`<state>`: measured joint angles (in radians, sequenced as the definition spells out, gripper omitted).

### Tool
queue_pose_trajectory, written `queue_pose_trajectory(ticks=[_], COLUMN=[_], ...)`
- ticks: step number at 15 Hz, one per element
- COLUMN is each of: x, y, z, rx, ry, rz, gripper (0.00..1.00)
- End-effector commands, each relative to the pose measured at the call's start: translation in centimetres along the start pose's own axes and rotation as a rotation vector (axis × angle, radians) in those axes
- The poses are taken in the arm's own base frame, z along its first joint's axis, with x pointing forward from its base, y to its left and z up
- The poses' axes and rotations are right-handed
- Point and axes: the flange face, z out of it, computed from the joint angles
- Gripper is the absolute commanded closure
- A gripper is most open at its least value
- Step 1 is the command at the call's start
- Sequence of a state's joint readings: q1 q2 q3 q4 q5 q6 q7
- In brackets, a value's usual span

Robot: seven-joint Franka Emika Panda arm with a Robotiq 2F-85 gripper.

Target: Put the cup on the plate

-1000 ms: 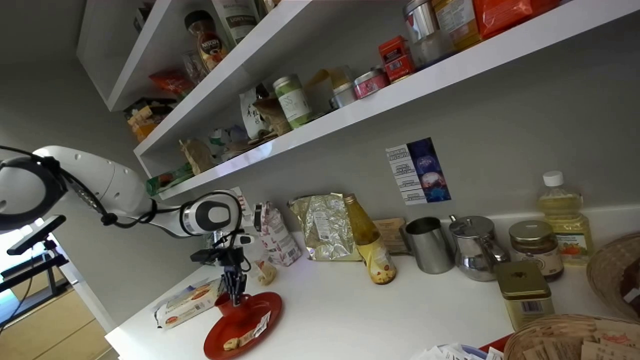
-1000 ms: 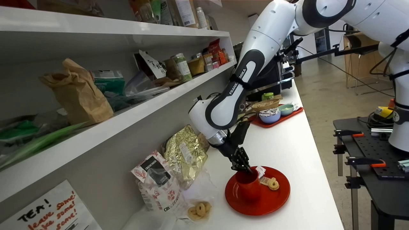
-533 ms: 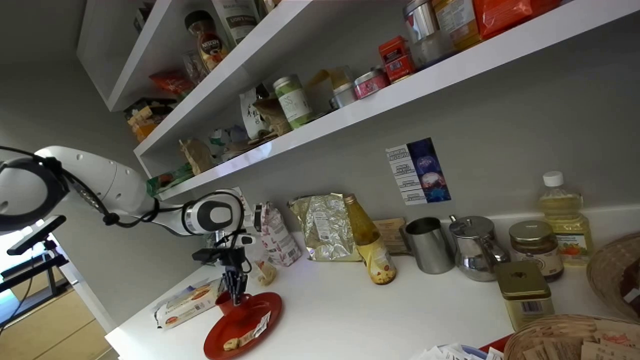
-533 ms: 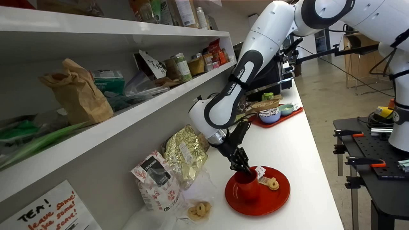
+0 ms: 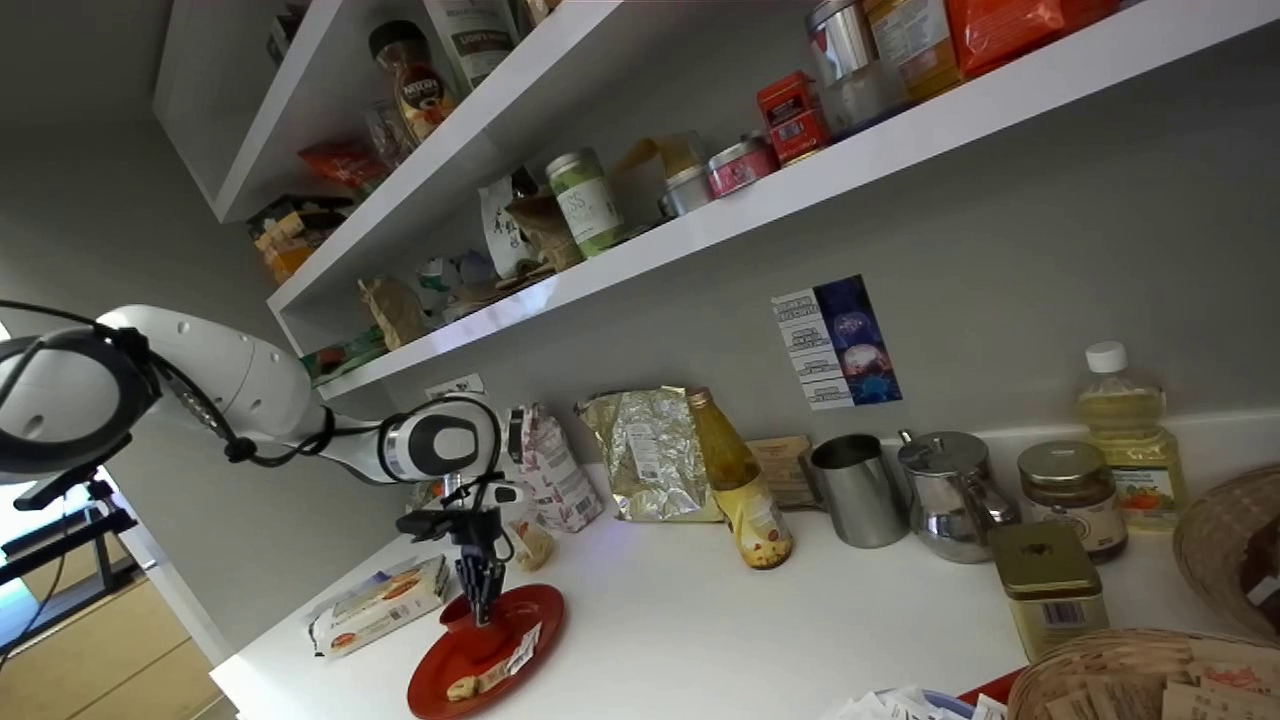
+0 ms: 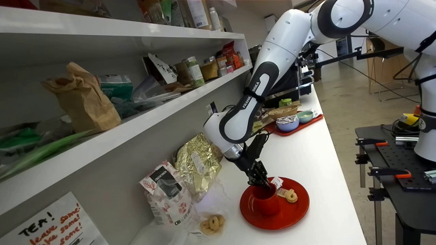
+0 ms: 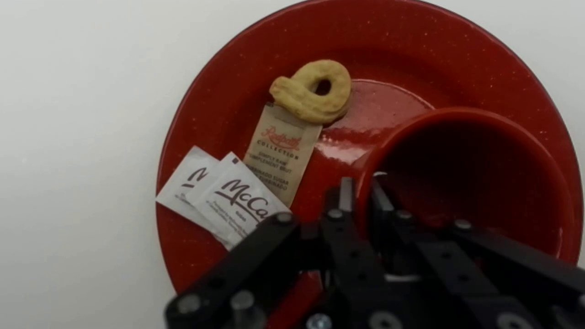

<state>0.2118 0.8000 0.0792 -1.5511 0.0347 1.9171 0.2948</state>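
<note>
You're lowering the cup (image 5: 457,616), gripper (image 7: 363,186) pinching its wall, apparently onto the plate (image 5: 543,606), lower left in an exterior view; releasing is remaining.

Counter (image 6: 328,190): white, long, running along the wall (image 5: 985,250).
Wall: grey, with a dark blue and white poster (image 5: 838,342) on it.
Shelves (image 6: 119,26): white, tiered above the counter in both exterior views.
Floor (image 6: 344,115): grey-beige, faintly shiny, beyond the counter.
Dark table (image 6: 419,207): standing apart from the counter.
Wooden panels (image 5: 110,620): pale, low at the left of an exterior view.
Light: a bright bluish patch (image 5: 15,605) beside those panels, source unclear; soft sheen on the shelves.
</note>
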Motion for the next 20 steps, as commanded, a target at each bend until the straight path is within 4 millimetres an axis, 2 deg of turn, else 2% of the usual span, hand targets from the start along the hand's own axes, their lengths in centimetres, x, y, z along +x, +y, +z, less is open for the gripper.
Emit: queue_pose_trajectory(ticks=[1,2,14,15,16,17,18,20], x=[0.87,0.27,0.46,0.46,0.43,0.41,0.44,0.43], y=[0.42,0.13,0.37,0.35,0.32,0.31,0.35,0.32], z=[-0.23,0.05,-0.02,-0.01,0.01,0.03,0.04,0.06], rx=[0.007,-0.001,0.001,-0.001,-0.003,-0.003,0.0,0.0], ry=[-0.023,-0.006,-0.008,-0.005,-0.006,-0.007,-0.009,-0.009], rz=[-0.02,-0.003,-0.003,-0.007,-0.004,-0.002,-0.003,-0.003], gripper=[0.98,0.92,0.92,0.67,0.66,0.59,0.77,0.62])
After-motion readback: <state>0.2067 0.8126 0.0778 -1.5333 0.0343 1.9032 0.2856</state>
